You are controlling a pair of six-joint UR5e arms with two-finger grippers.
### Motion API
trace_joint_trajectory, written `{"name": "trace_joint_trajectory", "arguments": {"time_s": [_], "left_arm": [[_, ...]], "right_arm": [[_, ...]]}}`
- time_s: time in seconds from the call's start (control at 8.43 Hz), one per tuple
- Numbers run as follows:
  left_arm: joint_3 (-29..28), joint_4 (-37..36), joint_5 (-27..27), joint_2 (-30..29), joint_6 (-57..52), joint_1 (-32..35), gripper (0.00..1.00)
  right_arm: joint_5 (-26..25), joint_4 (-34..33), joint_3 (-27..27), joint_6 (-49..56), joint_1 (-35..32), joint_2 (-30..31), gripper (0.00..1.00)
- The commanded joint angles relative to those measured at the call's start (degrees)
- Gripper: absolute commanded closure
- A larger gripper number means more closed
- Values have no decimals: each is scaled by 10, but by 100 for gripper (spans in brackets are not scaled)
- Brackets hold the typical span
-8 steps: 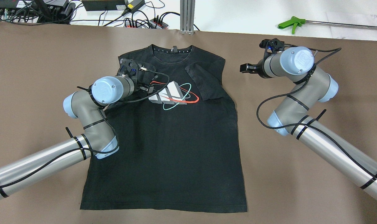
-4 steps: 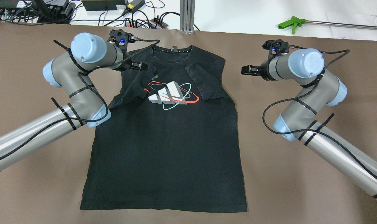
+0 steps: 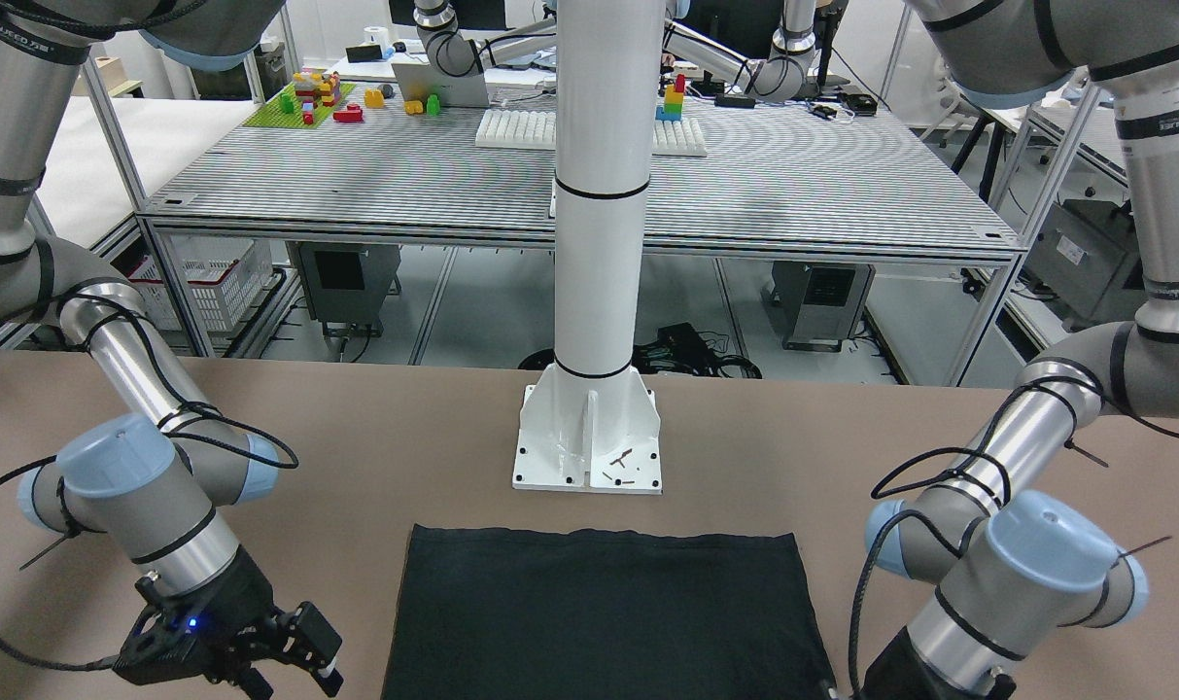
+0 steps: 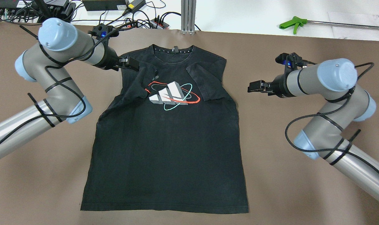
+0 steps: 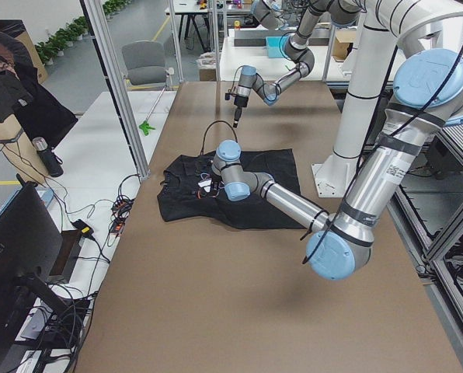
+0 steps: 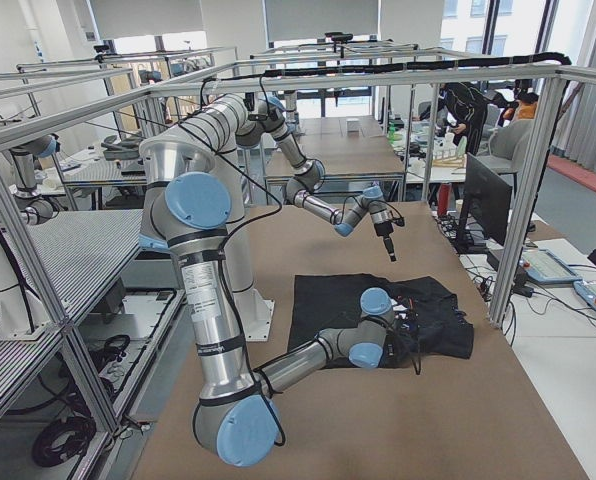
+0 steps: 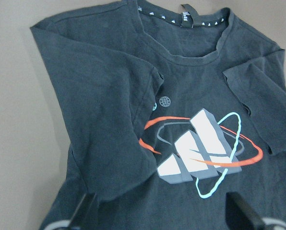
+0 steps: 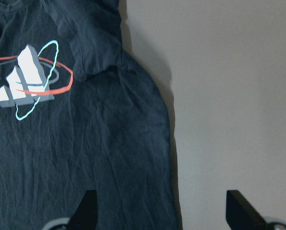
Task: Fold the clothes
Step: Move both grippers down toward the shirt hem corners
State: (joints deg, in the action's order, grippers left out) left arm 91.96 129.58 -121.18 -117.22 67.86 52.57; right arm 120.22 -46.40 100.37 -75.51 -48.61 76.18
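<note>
Well, left pincer [image 4: 133, 64] wide at shoulder edge of black shirt [image 4: 167, 140], right pincer [image 4: 251, 87] wide, off its side.

This is a robot lab. Big work tables [image 3: 793, 185] stand in rows under metal frames [image 6: 531, 200]. More robot arms [image 3: 438, 44] sit on other tables. There is a computer screen [image 5: 18, 256], a plug strip [image 4: 159, 23] and toy bricks [image 3: 307, 97].
</note>
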Motion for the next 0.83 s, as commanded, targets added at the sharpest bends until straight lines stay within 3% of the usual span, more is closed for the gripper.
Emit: {"name": "trace_joint_trajectory", "arguments": {"time_s": [0.0, 0.24, 0.36, 0.47, 0.71], "left_arm": [[97, 118, -13, 144, 97, -33, 6], [158, 143, 36, 242, 113, -73, 6], [193, 142, 107, 290, 113, -129, 6], [210, 141, 160, 313, 113, -173, 6], [215, 142, 195, 340, 113, -194, 6]], "right_arm": [[2, 108, 68, -146, 75, 94, 6], [-1, 153, 75, -148, 122, 133, 6], [-5, 154, 77, -146, 145, 147, 6], [-29, 155, 90, -146, 181, 155, 6], [-127, 155, 98, -141, 286, 161, 6]]}}
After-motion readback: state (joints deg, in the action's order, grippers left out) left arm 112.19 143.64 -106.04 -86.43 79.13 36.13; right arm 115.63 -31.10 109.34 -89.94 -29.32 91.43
